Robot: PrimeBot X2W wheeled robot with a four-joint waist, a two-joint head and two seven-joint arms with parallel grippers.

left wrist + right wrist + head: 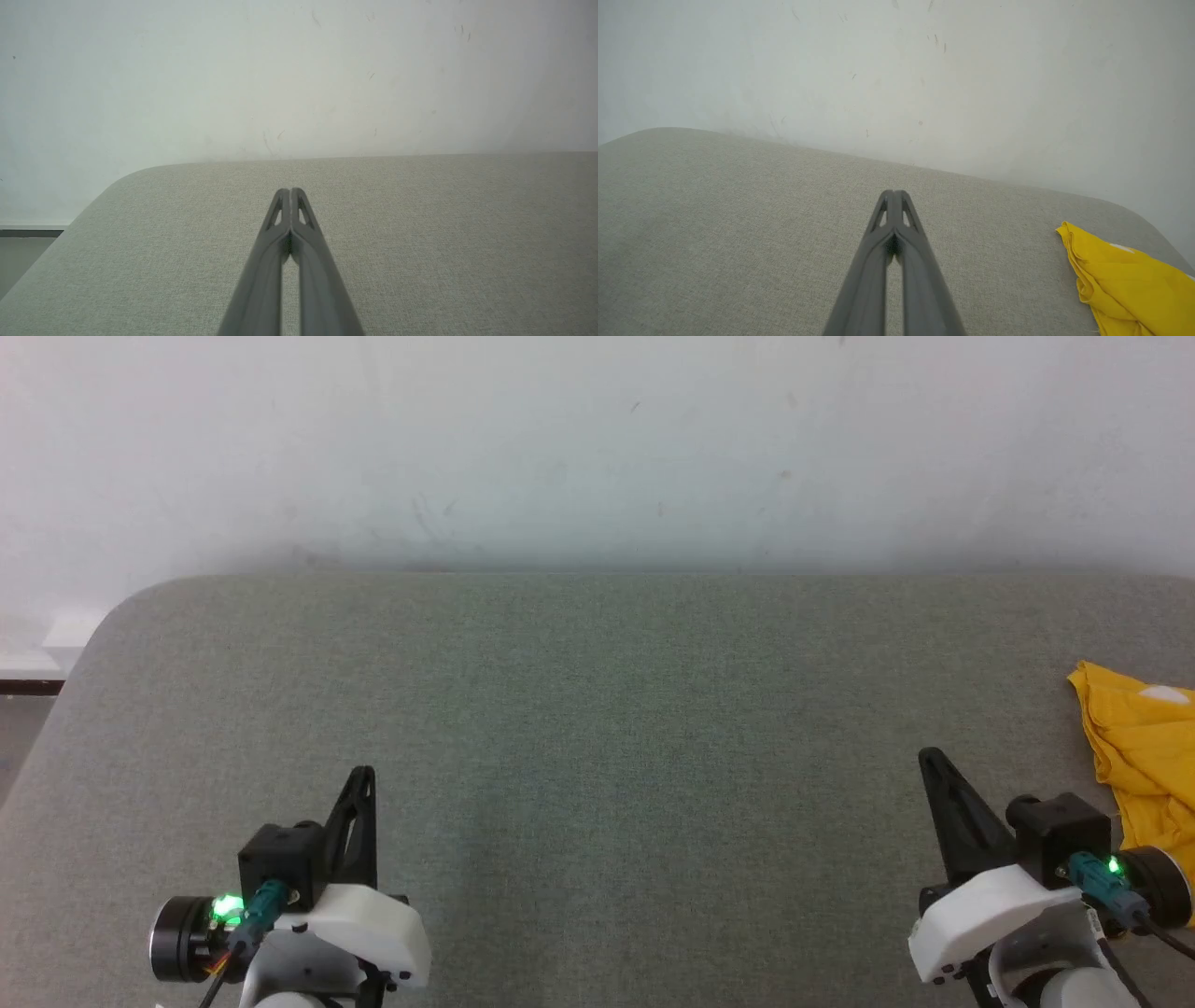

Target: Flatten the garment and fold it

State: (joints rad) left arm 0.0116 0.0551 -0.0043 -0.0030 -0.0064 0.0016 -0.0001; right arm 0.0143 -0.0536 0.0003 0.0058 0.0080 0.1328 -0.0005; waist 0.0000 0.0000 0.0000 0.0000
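- Left gripper (363,777) — fingers pressed together, low left in head view, over the grey surface (597,709).
- Left wrist view: its tips (290,191) touch each other; grey fabric ahead, white wall (299,70) beyond.
- Right gripper (929,761) — also pressed together, low right in head view.
- Garment (1139,747) is yellow and crumpled, at the surface's right edge, cut off by the frame; near the right gripper, not touching it.
- Right wrist view: garment (1129,280) lies right of the fingers, apart from them, with a small white patch showing.
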